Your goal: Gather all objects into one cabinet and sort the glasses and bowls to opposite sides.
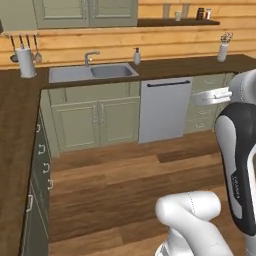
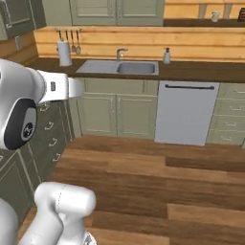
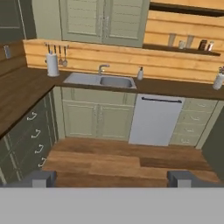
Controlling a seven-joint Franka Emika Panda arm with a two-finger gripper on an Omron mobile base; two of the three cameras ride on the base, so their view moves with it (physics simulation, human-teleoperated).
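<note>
step: approach | my end effector: spread fully wide, holding nothing, lower frame | cabinet: doors closed, top centre above sink; cups and bowl unseen | advice: drive closer squarely before reaching for its door.

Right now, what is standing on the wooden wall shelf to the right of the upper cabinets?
The shelf holds a pale cup and two small jars. Their contents cannot be seen from here.
</note>
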